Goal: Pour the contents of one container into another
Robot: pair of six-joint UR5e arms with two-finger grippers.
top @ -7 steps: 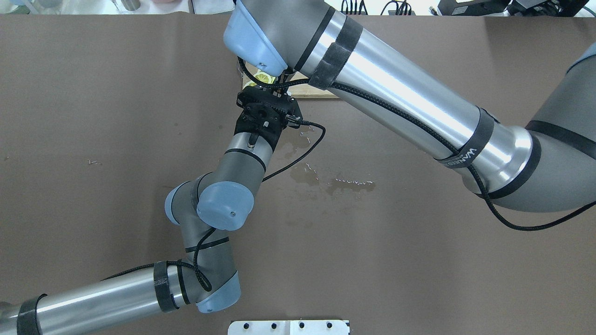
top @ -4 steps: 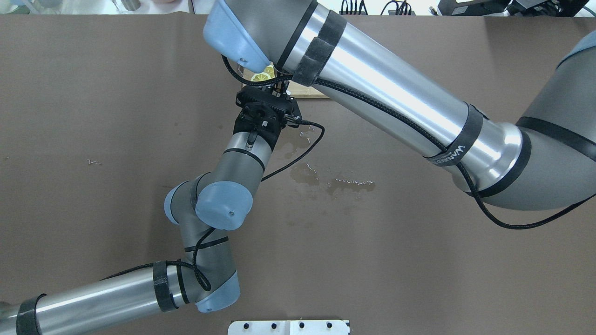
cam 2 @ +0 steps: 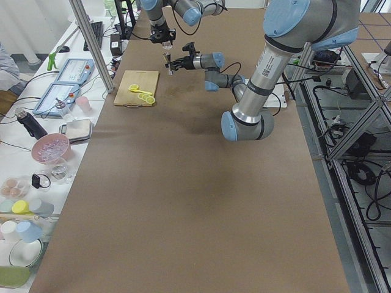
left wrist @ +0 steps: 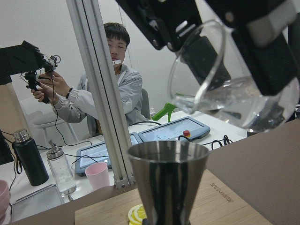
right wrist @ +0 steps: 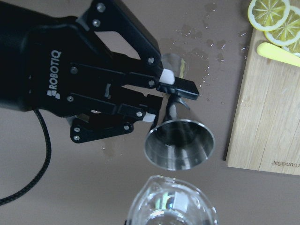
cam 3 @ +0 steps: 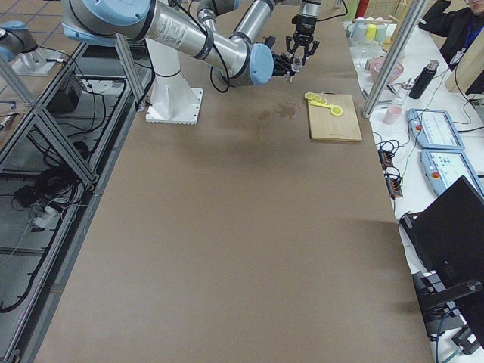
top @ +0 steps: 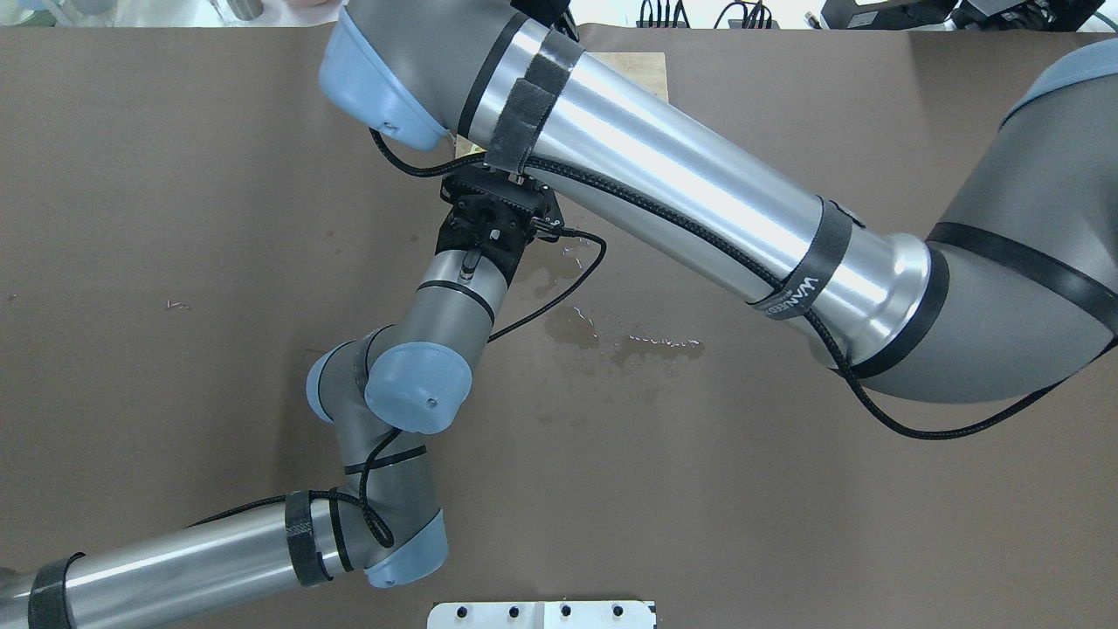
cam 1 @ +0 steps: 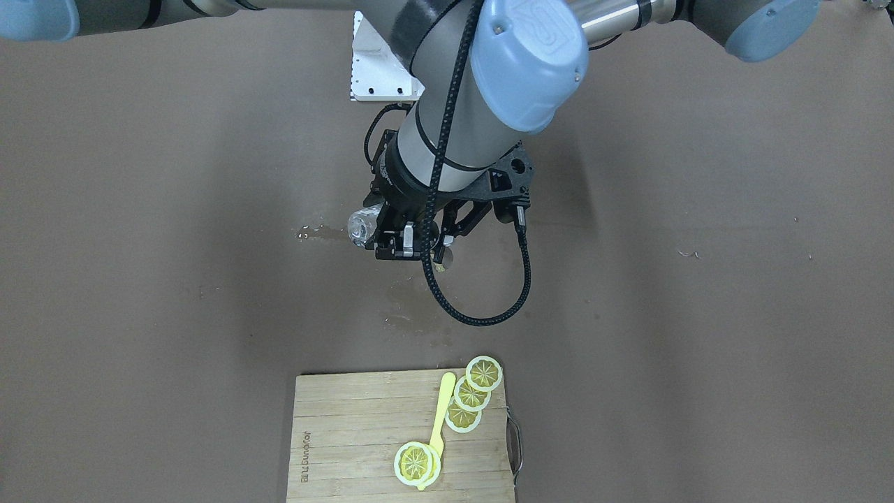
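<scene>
Brown table (top: 175, 218) has a wet patch (top: 624, 345) mid-surface; in the overhead view the right arm (top: 664, 175) hides both vessels, and the wrist cams show them best. Right wrist view, left to right: left gripper (right wrist: 164, 98) pinches the jigger (right wrist: 180, 143) at its waist, long axis vertical, mouth up, cutting board (right wrist: 267, 93) beyond. Left wrist view: glass cup (left wrist: 206, 70), clamped in the right gripper (left wrist: 234, 51), sits above-right of the jigger mouth, tilted, lip pointing down-left at it, water inside.

glass cup (left wrist: 220, 93) just above jigger (left wrist: 168, 178); lemon slices (cam 1: 471, 393) on board (cam 1: 349, 419) nearby
</scene>
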